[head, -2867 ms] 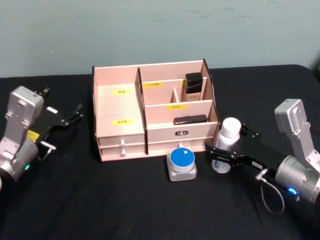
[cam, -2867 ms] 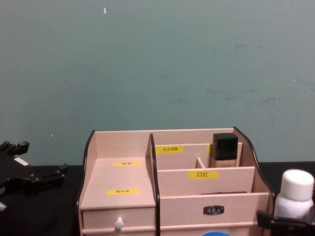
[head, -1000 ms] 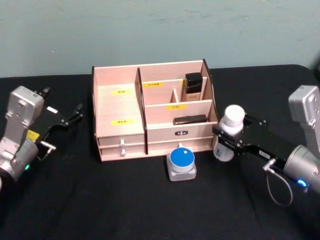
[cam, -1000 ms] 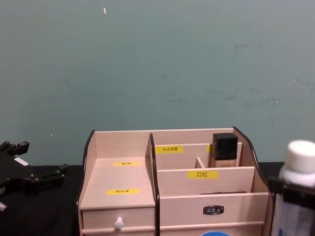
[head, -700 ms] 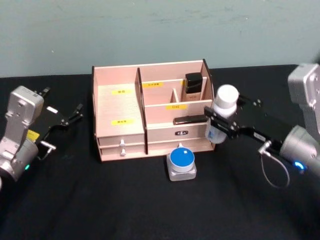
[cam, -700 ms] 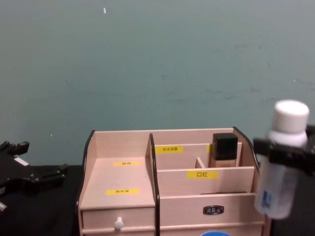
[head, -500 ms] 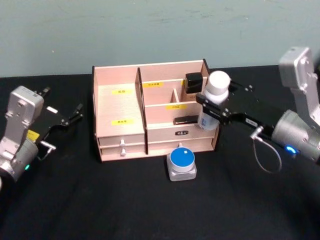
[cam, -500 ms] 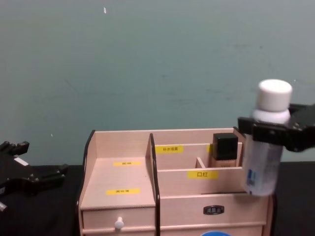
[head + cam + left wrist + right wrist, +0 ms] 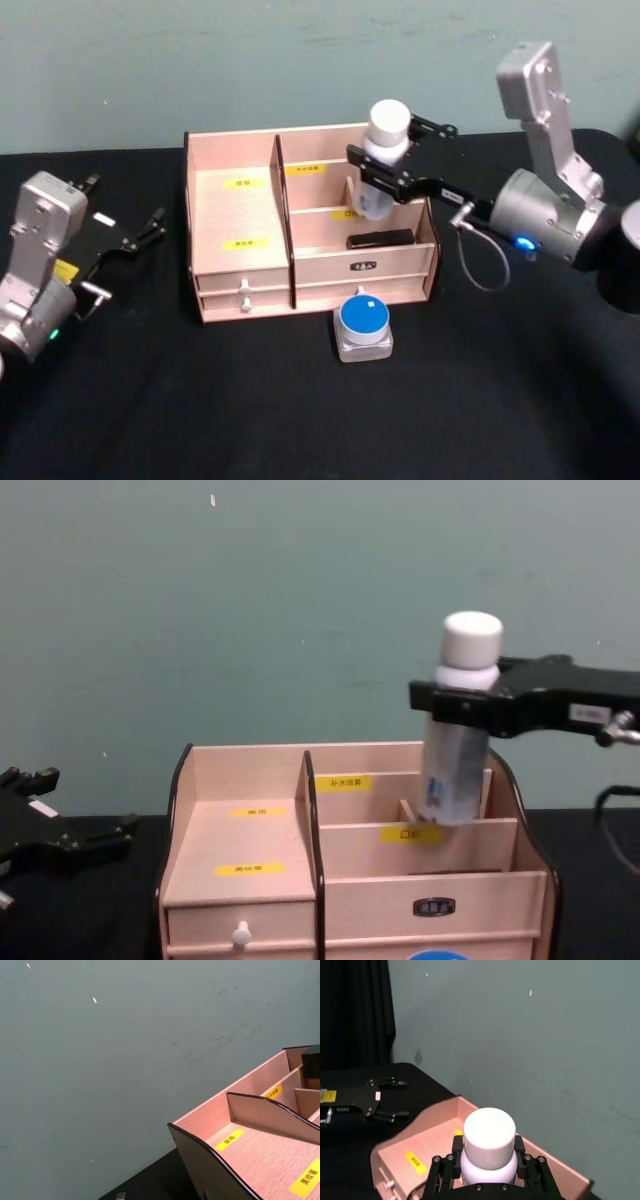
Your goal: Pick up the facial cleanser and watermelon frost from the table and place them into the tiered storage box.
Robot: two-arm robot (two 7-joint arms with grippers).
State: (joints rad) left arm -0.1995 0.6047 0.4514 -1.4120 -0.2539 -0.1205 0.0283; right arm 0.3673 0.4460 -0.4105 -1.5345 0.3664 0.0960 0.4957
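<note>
Your left gripper (image 9: 156, 225), cut off at the chest view's edge, sits parked, jaws apart, left of the tiered storage box (image 9: 320, 265); your right gripper (image 9: 383, 178), arm reaching level, clamps the white-capped bottle (image 9: 387, 130) upright over its rear right compartments.

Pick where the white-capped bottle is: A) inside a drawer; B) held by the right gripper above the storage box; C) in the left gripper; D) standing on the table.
B: the right gripper clamps the white-capped bottle in the air over the tiered storage box.
</note>
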